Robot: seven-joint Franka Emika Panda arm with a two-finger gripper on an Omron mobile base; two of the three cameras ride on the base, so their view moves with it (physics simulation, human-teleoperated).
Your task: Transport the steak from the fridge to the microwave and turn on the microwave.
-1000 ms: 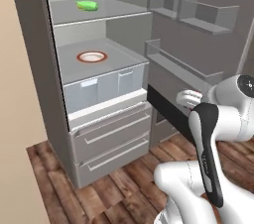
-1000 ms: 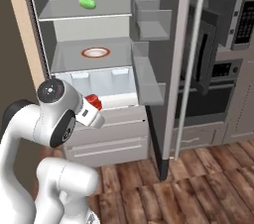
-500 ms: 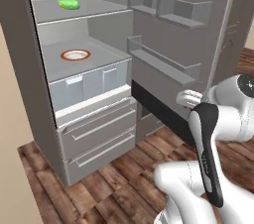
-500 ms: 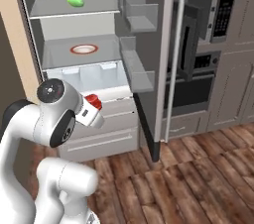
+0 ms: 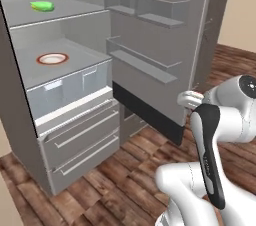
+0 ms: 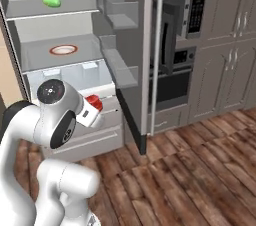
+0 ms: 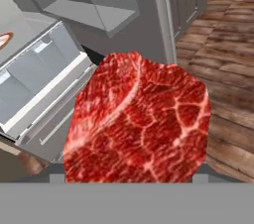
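Open fridge (image 5: pixel 75 85), microwave (image 6: pixel 182 12) in right base view, gripper (image 7: pixel 136 176) clamped on steak (image 7: pixel 139 124)

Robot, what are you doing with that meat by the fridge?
The robot has the steak in its end effector, close in front of the hand camera. The fridge stands open, with a plate and a green vegetable left on its shelves. The microwave sits up on the wall of cabinets to the right, with its door open. The steak is not in it yet.

Fridge (image 5: pixel 30 135) shelves: green vegetable (image 5: pixel 42 5) upper, red-rimmed plate (image 5: pixel 52 59) below.
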